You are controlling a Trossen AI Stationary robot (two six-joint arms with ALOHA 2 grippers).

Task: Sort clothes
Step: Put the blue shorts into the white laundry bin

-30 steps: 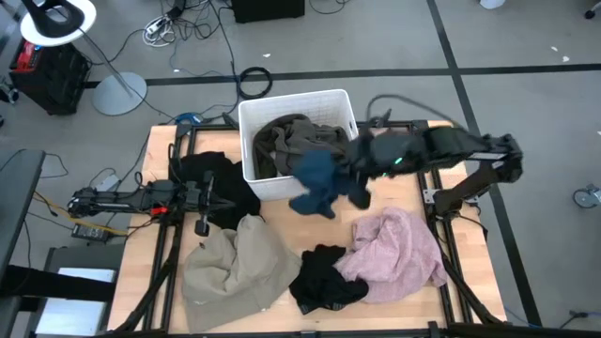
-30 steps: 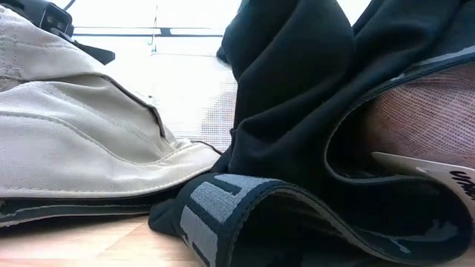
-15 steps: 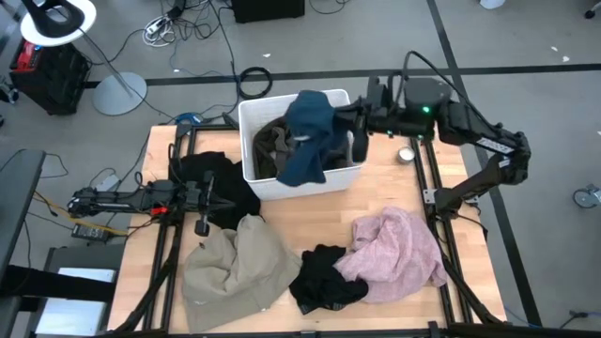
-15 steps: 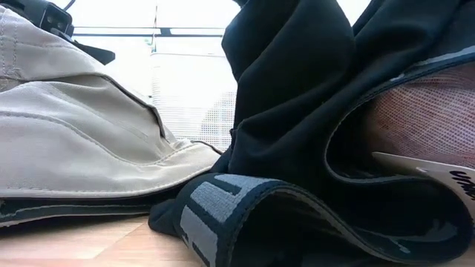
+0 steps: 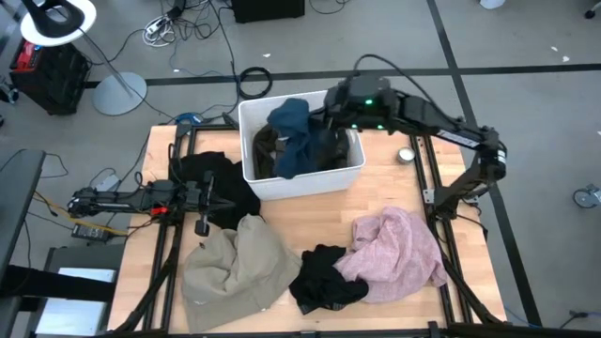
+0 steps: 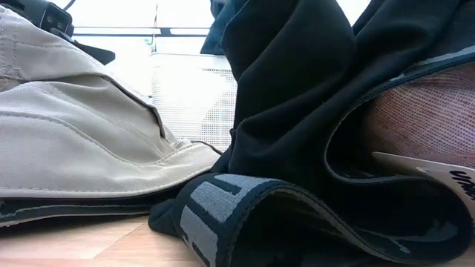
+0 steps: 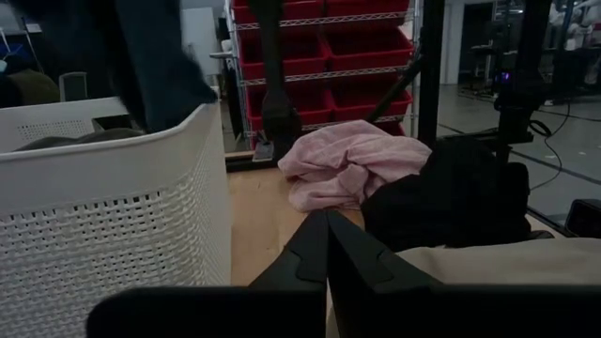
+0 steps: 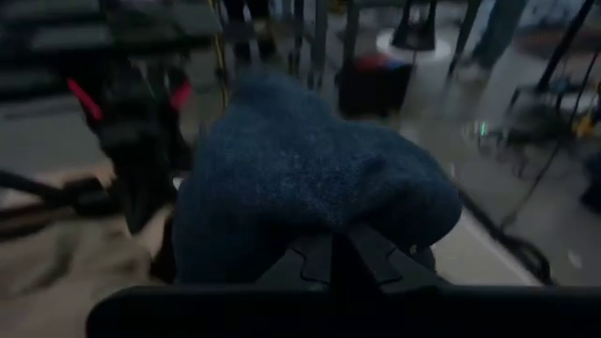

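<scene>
Over the white rectangular perforated plastic bin (image 5: 252, 120), the right gripper (image 5: 324, 120) is holding the teal-blue fabric garment (image 5: 292, 136) with its fingers closed on the cloth, which is draping down into the bin onto an olive-green garment (image 5: 267, 148). On the wooden tabletop (image 5: 394, 184), a large beige garment (image 5: 233, 268), a black garment (image 5: 321, 279) and a pink garment (image 5: 395, 253) are lying near the front edge. Beside the bin, the left gripper (image 5: 203, 225) is resting with fingers closed, next to another black garment (image 5: 218, 178).
</scene>
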